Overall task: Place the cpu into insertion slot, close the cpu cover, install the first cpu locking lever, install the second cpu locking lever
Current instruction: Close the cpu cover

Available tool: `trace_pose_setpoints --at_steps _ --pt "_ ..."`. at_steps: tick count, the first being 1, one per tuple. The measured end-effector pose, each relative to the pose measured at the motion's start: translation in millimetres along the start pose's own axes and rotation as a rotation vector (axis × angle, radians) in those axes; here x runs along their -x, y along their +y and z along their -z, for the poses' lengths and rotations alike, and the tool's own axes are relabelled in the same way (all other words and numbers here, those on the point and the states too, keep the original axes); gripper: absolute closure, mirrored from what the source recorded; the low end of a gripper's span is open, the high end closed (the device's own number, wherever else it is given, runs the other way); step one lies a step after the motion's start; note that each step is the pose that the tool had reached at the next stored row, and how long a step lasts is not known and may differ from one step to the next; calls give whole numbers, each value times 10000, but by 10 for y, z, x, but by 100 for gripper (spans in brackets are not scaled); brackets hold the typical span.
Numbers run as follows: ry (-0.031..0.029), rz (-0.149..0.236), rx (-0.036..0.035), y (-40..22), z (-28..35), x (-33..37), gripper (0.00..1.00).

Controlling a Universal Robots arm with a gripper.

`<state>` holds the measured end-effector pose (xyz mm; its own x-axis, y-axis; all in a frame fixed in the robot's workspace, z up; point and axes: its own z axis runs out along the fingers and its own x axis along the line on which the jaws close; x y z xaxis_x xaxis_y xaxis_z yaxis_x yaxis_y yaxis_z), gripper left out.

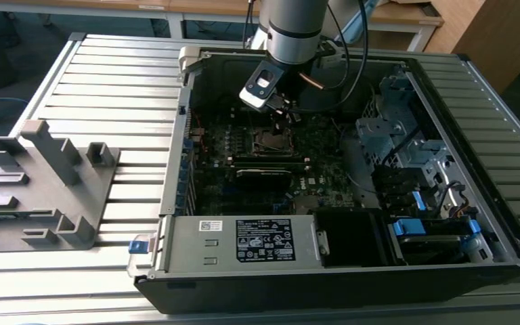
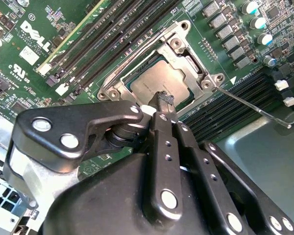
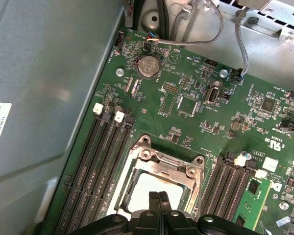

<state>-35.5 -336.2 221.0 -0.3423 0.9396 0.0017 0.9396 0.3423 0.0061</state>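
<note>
Exterior view: the arm reaches into the open computer case on the slatted bench, with the tool just over the insertion slot on the motherboard. In the second wrist view the tool's fingers are pressed together with nothing seen between them, the tip at the edge of the cpu, which lies in the slot. The cpu cover seems to lie flat around it, though the tool hides one side. A thin wire locking lever sticks out from one corner, over black memory slots.
</note>
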Motion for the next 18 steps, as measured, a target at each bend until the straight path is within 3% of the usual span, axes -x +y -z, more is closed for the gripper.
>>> trace_pose_setpoints --at_steps 18 --pt "0 106 -1 0 0 0 89"
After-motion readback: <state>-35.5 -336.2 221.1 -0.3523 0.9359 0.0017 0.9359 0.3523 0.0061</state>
